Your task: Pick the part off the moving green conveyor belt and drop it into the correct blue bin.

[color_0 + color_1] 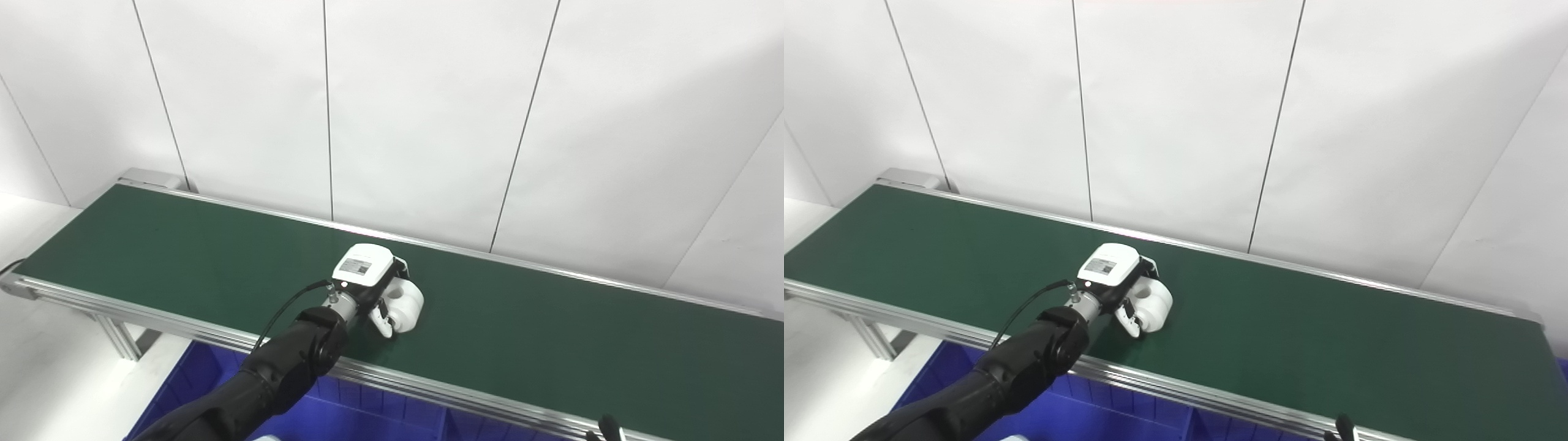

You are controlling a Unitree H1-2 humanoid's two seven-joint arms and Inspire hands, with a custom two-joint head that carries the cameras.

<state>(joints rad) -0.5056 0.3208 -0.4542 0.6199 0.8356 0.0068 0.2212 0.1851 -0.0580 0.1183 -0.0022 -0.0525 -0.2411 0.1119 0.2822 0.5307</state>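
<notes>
In the left eye view the left hand point(371, 283) reaches over the near edge of the green conveyor belt point(184, 251), about midway along it, its fingers wrapped around a white part point(405, 304) that rests on the belt. A blue bin point(343, 416) sits below the near edge. In the right eye view the right hand point(1342, 427) is only a dark tip at the bottom edge; its state cannot be told.
</notes>
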